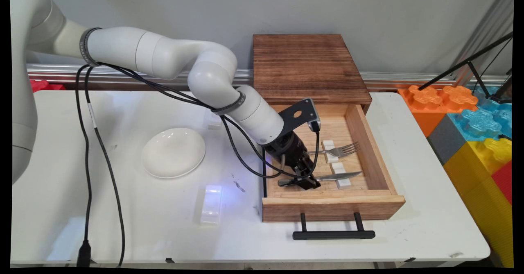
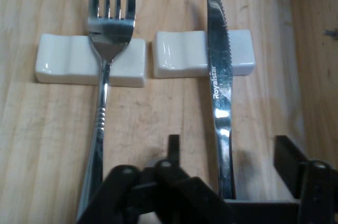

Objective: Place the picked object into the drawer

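My gripper (image 1: 308,180) (image 2: 229,152) is down inside an open wooden drawer (image 1: 331,206). It is open, with one finger (image 2: 172,147) on each side of the handle of a steel knife (image 1: 344,175) (image 2: 217,65). The knife's serrated blade lies across a white rest (image 1: 340,180) (image 2: 182,55). Beside it a fork (image 1: 342,149) (image 2: 108,34) lies parallel, its neck on a second white rest (image 1: 329,151) (image 2: 63,60). In the main view the gripper hides part of the knife's handle.
The drawer juts from a dark wooden box (image 1: 307,67) and has a black bar handle (image 1: 333,235). Its side wall (image 2: 317,76) is close by the knife. A white plate (image 1: 173,152) and a clear block (image 1: 211,204) lie to the left. Coloured foam blocks (image 1: 470,118) stand at the right.
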You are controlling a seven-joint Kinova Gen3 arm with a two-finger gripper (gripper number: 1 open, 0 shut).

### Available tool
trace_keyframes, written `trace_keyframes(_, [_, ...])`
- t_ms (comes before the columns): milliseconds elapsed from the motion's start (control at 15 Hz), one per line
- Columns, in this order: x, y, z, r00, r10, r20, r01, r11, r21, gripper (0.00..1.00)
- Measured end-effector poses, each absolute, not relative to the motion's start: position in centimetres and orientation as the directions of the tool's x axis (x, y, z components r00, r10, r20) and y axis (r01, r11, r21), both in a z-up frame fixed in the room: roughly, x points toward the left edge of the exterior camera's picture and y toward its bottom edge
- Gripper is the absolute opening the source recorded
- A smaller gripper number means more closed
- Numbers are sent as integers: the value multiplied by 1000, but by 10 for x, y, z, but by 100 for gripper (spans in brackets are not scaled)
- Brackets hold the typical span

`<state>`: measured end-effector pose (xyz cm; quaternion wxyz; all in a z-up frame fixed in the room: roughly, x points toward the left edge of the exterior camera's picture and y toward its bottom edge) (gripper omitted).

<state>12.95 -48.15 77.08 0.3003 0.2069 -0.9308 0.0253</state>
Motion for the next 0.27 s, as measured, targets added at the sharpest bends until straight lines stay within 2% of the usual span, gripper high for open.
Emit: trace_keyframes(267, [129,-484,776,-731,-364,577,-397,915,73,100])
